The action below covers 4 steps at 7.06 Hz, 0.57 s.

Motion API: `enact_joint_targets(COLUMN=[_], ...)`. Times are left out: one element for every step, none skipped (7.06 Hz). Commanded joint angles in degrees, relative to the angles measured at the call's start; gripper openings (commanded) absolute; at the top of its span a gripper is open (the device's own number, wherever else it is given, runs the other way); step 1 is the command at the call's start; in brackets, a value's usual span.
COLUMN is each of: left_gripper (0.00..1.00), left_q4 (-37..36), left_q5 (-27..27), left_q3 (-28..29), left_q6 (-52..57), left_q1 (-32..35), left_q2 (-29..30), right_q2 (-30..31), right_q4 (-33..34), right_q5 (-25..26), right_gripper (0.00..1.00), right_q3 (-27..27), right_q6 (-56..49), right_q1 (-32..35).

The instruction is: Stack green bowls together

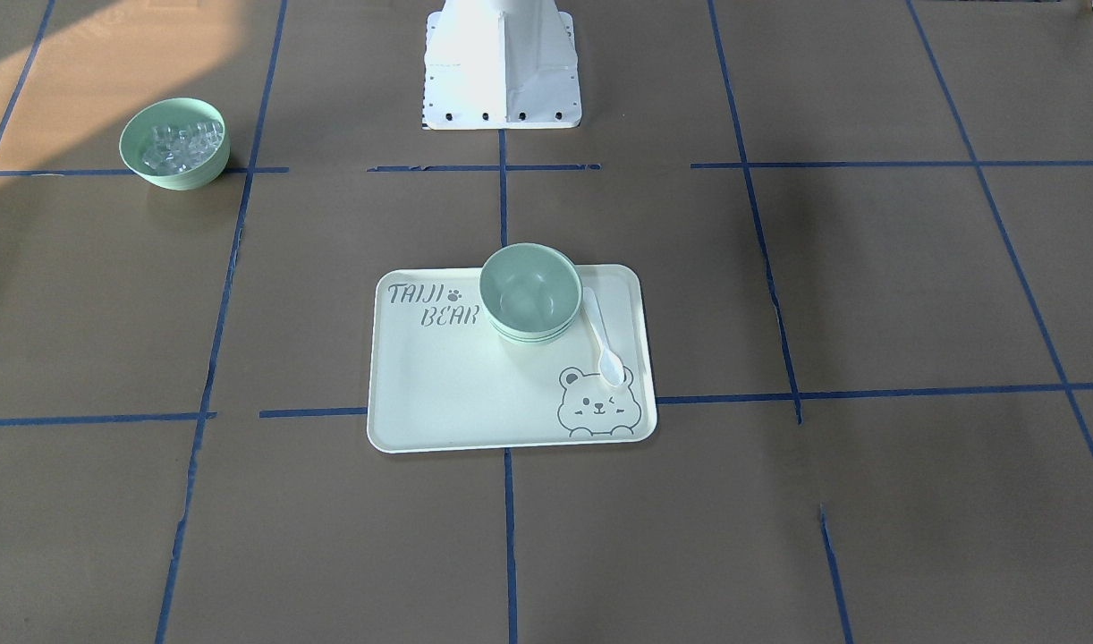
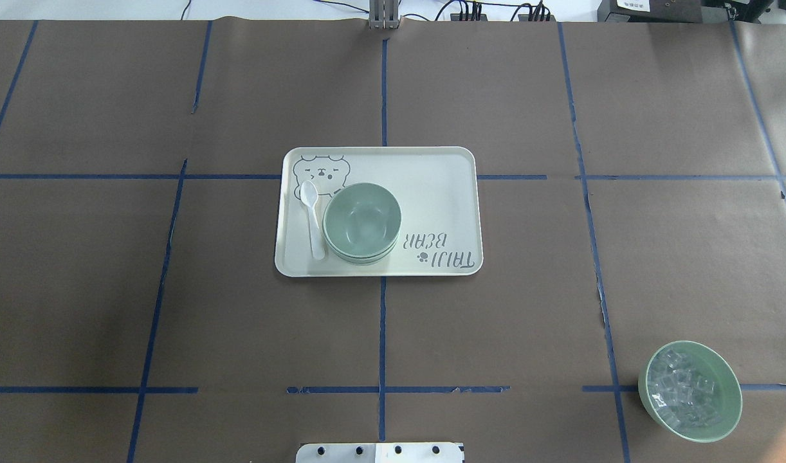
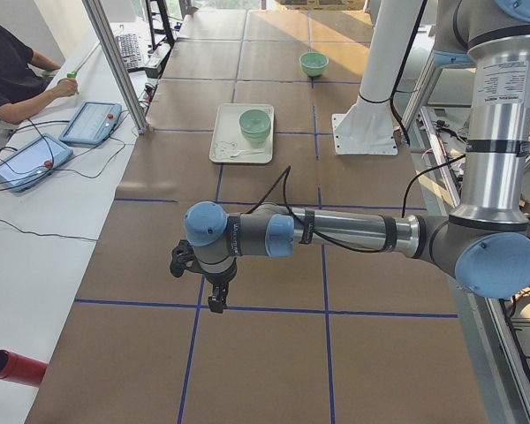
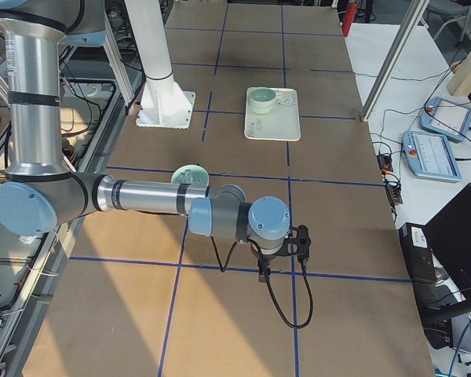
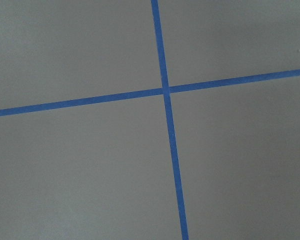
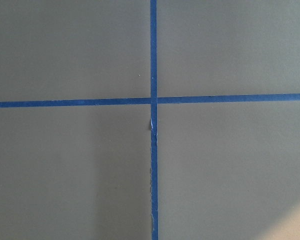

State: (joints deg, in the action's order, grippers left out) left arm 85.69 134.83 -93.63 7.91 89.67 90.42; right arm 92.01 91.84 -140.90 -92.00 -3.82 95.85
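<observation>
The pale green bowls (image 1: pixel 530 291) sit nested in one stack on the cream tray (image 1: pixel 439 394), near its robot-side edge; the stack also shows in the overhead view (image 2: pixel 362 222). Stacked rims show under the top bowl, whose inside is plain and empty. My left gripper (image 3: pixel 215 299) hangs high over bare table, far from the tray. My right gripper (image 4: pixel 264 272) hangs high over the table's other end. Both show only in the side views, so I cannot tell whether they are open or shut. The wrist views show only brown paper and blue tape.
A white spoon (image 1: pixel 603 338) lies on the tray beside the stack. A matching green bowl of clear cubes (image 2: pixel 690 391) stands off the tray on my right, near the robot base (image 1: pixel 500 63). An operator (image 3: pixel 9 71) sits at a side bench with tablets.
</observation>
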Motion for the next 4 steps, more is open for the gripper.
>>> enact_joint_targets(left_gripper=[1.0,1.0,1.0,1.0], left_q4=[0.0,0.0,0.0,0.0], left_q5=[-0.01,0.08,0.08,0.08], left_q3=[-0.07,0.02,-0.07,-0.07], left_q6=[0.0,0.0,0.0,0.0], left_q1=[0.15,0.15,0.15,0.15], left_q2=[0.1,0.02,-0.07,-0.07], right_q2=[-0.59,-0.6,-0.43,-0.16], right_q4=[-0.61,-0.69,-1.13,-3.22], right_q5=[0.1,0.53,3.49,5.0], right_gripper=[1.0,1.0,1.0,1.0], right_q3=[1.8,2.69,2.79,2.96], right_q6=[0.13,0.04,0.21,0.3], right_q1=[-0.31,-0.32,-0.58,-0.84])
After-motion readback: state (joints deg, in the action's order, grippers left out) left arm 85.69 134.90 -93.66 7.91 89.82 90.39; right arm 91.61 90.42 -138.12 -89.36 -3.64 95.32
